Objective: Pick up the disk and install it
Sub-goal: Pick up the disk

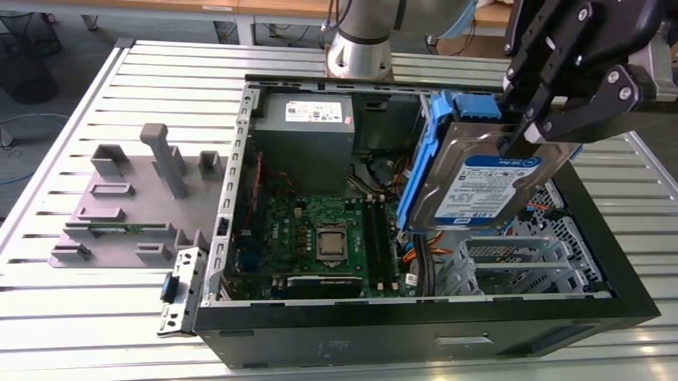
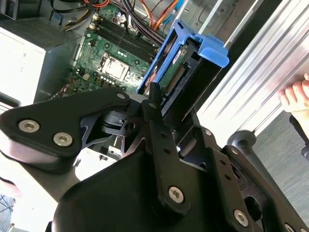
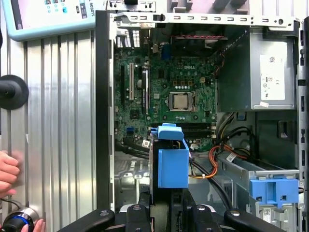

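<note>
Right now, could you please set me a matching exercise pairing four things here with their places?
Things: 1 disk; 2 motherboard; 3 grey box; 4 grey fixture.
Places: a on the table, outside the case; b flat on the case floor; c case corner, white sticker; d tilted over the case, in the end effector.
Pairs: 1-d; 2-b; 3-c; 4-a.

Bright, even light; glare on table (image 2: 268, 44)

Ribbed aluminium table (image 1: 63, 317); wooden desk (image 1: 286, 8) behind; dark grey floor (image 1: 27, 171); blue cable (image 1: 24, 119) lying on floor.
</note>
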`<state>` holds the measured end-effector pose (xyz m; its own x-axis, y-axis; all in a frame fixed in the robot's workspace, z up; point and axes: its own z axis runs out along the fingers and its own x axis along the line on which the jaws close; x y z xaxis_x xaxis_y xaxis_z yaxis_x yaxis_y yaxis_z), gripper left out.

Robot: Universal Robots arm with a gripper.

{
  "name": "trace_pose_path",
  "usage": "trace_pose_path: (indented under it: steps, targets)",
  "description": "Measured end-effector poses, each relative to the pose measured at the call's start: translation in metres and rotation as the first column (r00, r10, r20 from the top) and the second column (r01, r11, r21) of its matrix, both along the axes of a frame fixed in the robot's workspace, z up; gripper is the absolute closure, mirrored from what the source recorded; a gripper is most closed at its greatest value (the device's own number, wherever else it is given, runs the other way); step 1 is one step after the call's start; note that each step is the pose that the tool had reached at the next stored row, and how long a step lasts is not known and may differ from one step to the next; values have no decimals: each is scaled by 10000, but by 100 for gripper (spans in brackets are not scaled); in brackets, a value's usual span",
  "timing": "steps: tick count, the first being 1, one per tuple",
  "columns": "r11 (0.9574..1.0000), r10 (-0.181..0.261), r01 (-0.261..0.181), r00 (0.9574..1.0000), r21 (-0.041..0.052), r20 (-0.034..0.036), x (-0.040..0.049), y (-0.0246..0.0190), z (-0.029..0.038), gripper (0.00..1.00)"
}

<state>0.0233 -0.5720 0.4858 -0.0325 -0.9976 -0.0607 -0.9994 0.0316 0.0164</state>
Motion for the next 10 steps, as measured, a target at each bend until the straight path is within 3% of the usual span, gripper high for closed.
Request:
trace_pose_path:
  steps: [4, 10]
  targets:
    - [10000, -2, 2, 10000, 1, 0, 5, -68, -7, 65]
    - [10000, -2, 2, 10000, 0, -5, 109, -102, -40, 65]
